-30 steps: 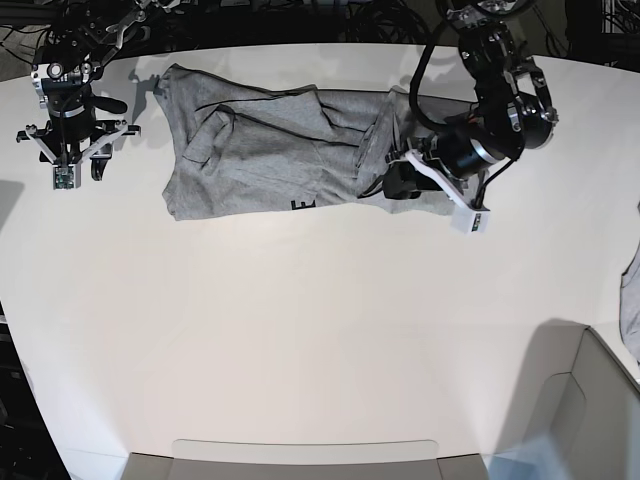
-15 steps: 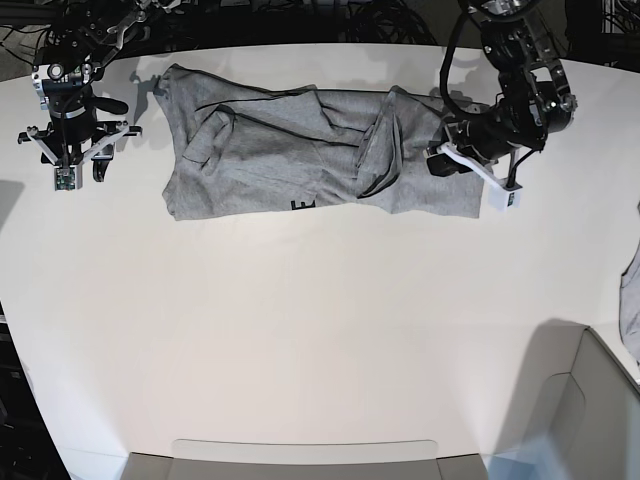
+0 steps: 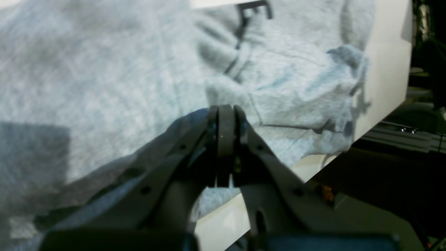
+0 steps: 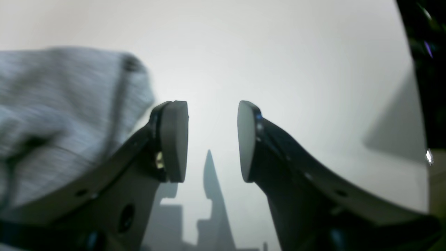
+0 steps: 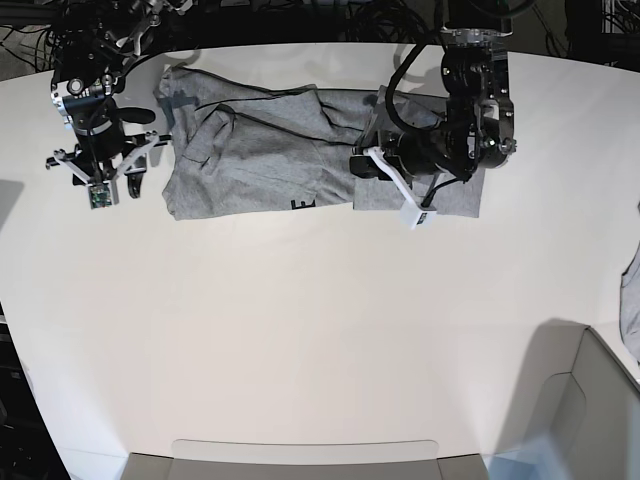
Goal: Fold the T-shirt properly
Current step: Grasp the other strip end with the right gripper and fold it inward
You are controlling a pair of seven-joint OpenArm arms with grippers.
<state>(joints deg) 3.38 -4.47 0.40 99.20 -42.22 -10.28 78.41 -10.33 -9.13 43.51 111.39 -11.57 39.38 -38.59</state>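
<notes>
The grey T-shirt [image 5: 260,150] lies crumpled across the far middle of the white table [image 5: 300,320], with a dark letter mark on its near edge. My left gripper [image 5: 360,165] hangs over the shirt's right half. In the left wrist view the left gripper [image 3: 225,118] has its jaws pressed together, and a fold of T-shirt [image 3: 104,69] cloth rises to the left finger. My right gripper [image 5: 105,170] stands open just off the shirt's left edge. In the right wrist view nothing lies between the right gripper [image 4: 212,139] pads, and the T-shirt [image 4: 62,104] edge is on their left.
A grey bin [image 5: 590,400] stands at the near right corner and a flat tray rim [image 5: 300,450] runs along the near edge. Another piece of grey cloth [image 5: 632,300] shows at the right border. Dark cables and frames lie behind the table's far edge.
My left gripper travelled left from near the shirt's right edge toward the shirt's middle, and is now closed. My right arm shifted a little right and nearer, toward the shirt's left edge, still open.
</notes>
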